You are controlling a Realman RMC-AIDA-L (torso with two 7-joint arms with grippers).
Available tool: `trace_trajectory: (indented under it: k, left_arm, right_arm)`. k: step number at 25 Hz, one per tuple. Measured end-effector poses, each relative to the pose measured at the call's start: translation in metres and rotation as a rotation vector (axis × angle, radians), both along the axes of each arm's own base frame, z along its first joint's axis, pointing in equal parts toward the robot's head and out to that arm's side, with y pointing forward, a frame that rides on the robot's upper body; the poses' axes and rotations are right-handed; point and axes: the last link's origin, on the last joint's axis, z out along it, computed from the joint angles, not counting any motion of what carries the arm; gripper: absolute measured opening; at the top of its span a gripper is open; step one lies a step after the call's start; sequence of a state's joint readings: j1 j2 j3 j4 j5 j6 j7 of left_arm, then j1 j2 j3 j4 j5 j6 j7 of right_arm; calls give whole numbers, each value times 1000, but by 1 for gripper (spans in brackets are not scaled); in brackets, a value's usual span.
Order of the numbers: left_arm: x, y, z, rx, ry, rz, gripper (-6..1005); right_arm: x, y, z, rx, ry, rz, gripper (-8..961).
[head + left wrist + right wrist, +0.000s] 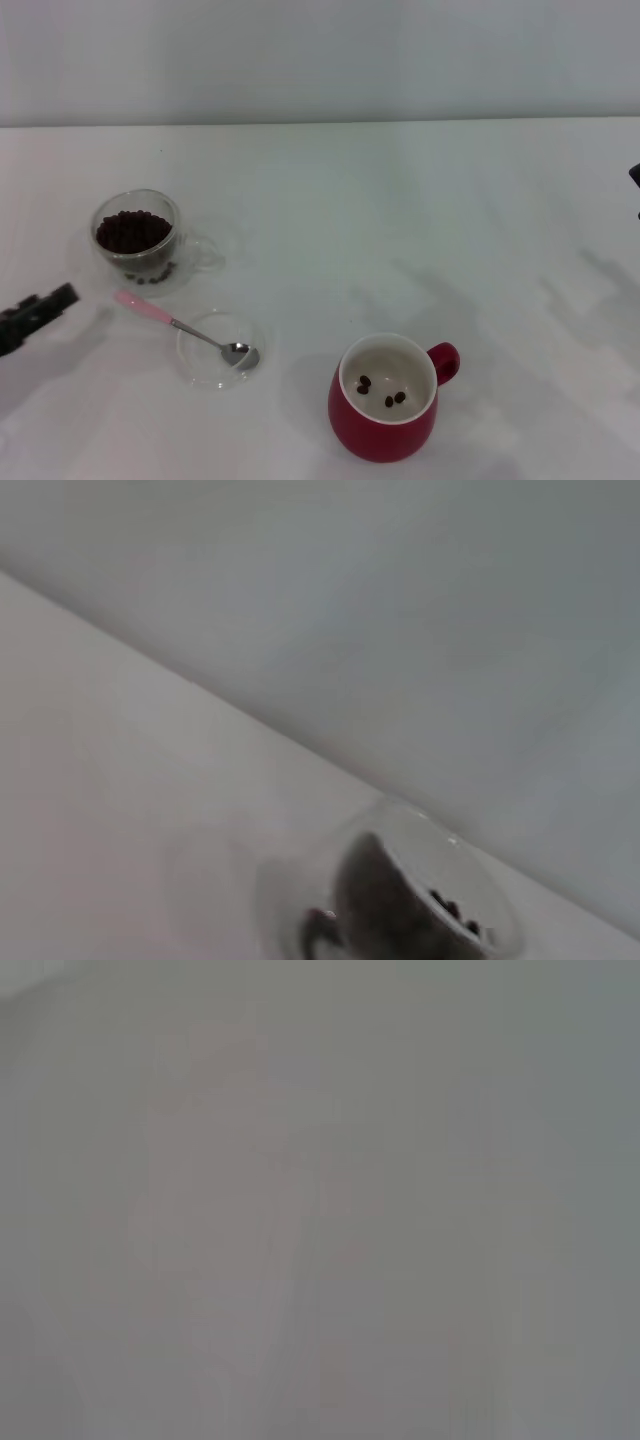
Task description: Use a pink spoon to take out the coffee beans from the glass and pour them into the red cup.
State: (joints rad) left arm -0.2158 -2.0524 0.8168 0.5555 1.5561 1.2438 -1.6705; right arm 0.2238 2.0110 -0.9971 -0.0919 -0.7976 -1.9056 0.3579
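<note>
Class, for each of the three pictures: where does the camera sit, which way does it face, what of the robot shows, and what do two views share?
Head view: from the robot's head, looking forward and down at the white table; left gripper at the left edge, a dark bit of the right arm at the right edge.
Left wrist view: on the left arm, facing the glass of coffee beans; no robot part shows.
Right wrist view: on the right arm; only a plain grey blur.
Shared: head and left wrist views both show the glass.

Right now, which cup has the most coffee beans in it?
The small clear glass beside the pink spoon: it holds a dark heap of beans, while the red ceramic cup holds only four.
</note>
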Motion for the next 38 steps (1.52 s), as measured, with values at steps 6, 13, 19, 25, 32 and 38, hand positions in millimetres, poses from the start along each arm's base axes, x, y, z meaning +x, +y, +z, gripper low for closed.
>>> trace_trajectory:
  k: [6,13,19,25,32,38]
  left_arm:
    - [-18,-20,44,172,120,-32,780]
    - [-28,-33,74,432,316,-128,775]
    - [-36,-36,83,727,474,-109,774]
    - [-37,-29,65,844,528,-35,773]
    - [-29,-12,50,887,582,-14,774]
    - [-24,-3,46,918,585,3,774]
  right_arm:
    - [-5,-3,3,21,9,40,719]
    - [-5,2,1,16,24,22,719]
    - [-5,2,-2,3,49,11,719]
    - [-4,6,2,43,92,-18,717]
    - [-3,7,4,59,91,-24,714]
    - [0,11,2,50,78,-53,713]
